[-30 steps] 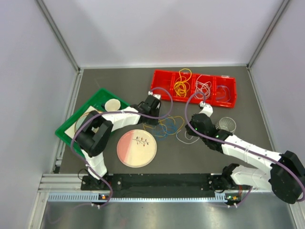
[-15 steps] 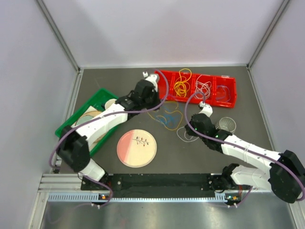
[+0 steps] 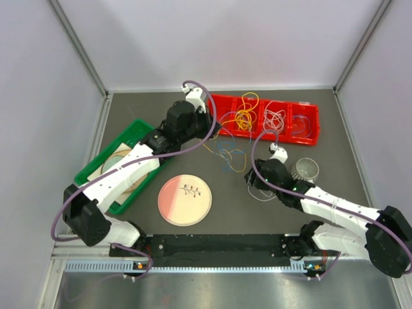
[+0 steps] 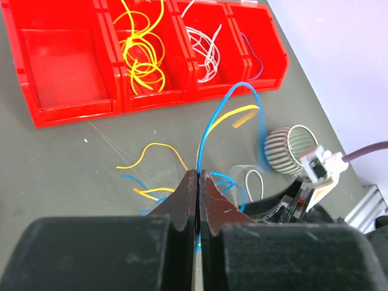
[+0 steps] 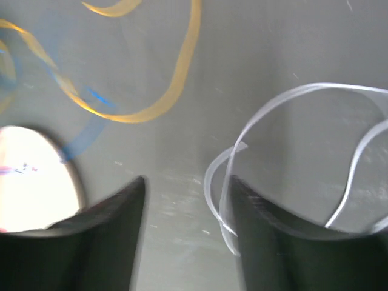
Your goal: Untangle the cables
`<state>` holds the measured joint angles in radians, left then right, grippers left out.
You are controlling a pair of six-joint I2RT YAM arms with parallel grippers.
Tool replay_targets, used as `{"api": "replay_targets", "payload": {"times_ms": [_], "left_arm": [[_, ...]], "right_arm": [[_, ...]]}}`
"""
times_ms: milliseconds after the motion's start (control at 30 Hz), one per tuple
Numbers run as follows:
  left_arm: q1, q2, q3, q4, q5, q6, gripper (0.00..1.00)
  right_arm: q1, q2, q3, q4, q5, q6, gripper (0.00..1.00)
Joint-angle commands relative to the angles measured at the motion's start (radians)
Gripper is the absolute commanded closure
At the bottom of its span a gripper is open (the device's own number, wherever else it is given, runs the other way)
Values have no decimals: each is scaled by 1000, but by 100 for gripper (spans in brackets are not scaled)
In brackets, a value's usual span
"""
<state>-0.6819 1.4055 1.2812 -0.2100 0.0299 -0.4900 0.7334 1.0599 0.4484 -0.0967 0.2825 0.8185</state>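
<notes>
Left pincer (image 4: 198, 177) is pressed together, pinching a thin blue cable (image 4: 244, 84) that arcs up off the dark grey table (image 4: 60, 151), with a thin yellow-orange cable (image 4: 236, 112) arcing alongside it. The loose blue-and-yellow tangle (image 3: 228, 154) lies mid-table, at 6 o'clock of the red plastic compartment tray (image 4: 66, 60). Right pincer (image 5: 188, 188) is spread and holds nothing; a thin white-grey cable loop (image 5: 297, 92) lies on the table against its 3 o'clock finger.

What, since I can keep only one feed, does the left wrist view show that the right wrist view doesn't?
Only left wrist: the red bins holding yellow cables, a ribbed cup, and the left end effector shut on a blue cable. Only right wrist: an edge of the plate and the open right end effector. Both: a loose orange cable on the table.
</notes>
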Motion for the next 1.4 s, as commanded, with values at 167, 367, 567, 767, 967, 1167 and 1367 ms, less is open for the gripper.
{"api": "replay_targets", "payload": {"times_ms": [167,367,567,767,967,1167,1367], "left_arm": [[-2,-4,10,66,74,-62,100],[-2,-2,21,72,88,-74,100],[-1,-8,1,83,91,-87,100],[51,9,-66,86,40,-51,100],[107,73,-131,70,108,-16,53],[108,107,-129,23,128,36,4],[107,179,-121,-23,70,54,19]], "right_arm": [[12,158,199,186,-74,-116,35],[26,340,332,313,-219,-108,47],[27,411,355,295,-202,-47,100],[27,309,230,242,-79,-51,100],[26,184,112,135,25,-33,100],[21,11,52,58,127,-31,81],[21,57,105,37,113,-59,69]]}}
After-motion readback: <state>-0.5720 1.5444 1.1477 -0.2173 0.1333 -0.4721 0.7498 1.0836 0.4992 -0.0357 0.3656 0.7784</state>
